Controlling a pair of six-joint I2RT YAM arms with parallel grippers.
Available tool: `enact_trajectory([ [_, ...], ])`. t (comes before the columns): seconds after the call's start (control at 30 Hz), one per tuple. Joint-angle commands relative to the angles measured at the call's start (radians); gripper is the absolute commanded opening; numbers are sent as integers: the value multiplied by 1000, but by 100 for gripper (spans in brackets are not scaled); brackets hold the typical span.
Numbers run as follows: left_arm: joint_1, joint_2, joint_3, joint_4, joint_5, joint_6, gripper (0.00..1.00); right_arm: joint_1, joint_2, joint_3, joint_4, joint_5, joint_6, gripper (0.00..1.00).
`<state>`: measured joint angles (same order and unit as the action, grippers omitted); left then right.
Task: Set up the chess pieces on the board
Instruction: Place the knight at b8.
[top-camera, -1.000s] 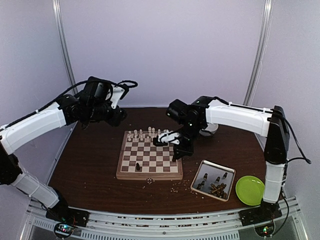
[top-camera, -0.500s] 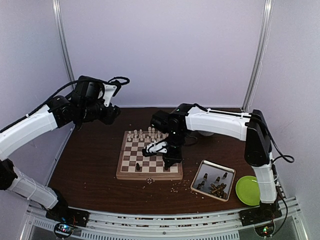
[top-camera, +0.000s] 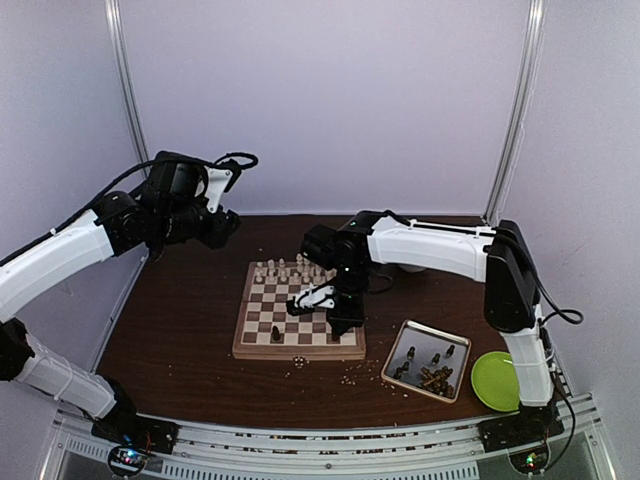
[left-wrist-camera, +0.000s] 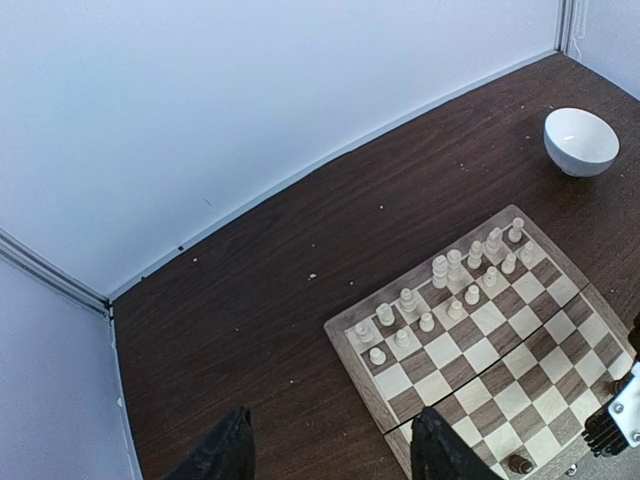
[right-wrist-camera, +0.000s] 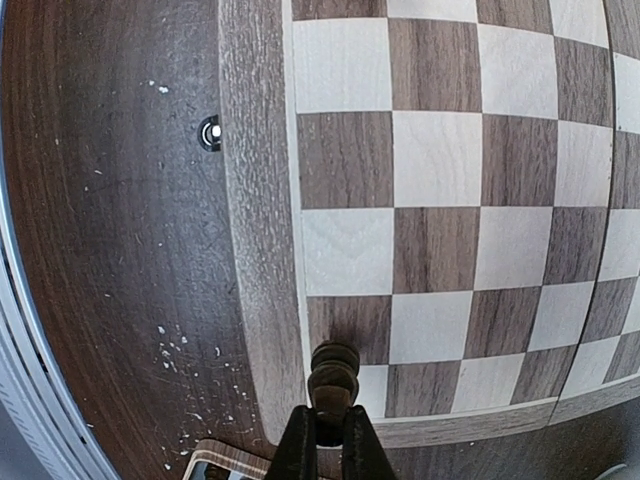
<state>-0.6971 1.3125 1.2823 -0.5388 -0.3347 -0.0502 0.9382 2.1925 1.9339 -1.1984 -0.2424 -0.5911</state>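
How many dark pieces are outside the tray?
2: a dark piece on the board's near row; another in the right gripper at its near right corner. Others may be hidden.

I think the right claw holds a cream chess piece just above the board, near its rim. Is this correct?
Not quite: the piece is dark brown, not cream. The right wrist view shows the right claw shut on a dark piece just above the board, near its rim.

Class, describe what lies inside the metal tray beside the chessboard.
The metal tray holds dark chess pieces, some scattered, some heaped at its near side. Any pieces beneath the heap are covered.
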Motion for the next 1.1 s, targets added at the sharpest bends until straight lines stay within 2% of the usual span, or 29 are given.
enact_trajectory([
  [0.0,5,-16,-9,51,5,3,55,6,24,14,16,28,22,0],
  [0.57,5,-4,-11,52,2,10,55,4,49,25,37,22,23,3],
  [0.83,5,-2,-11,51,4,13,55,1,12,19,44,18,41,22],
  [0.97,5,-5,-19,62,8,13,55,-15,-82,24,16,-3,44,29],
  [1.07,5,1,-20,65,31,19,55,-37,-185,-48,17,-4,43,32],
])
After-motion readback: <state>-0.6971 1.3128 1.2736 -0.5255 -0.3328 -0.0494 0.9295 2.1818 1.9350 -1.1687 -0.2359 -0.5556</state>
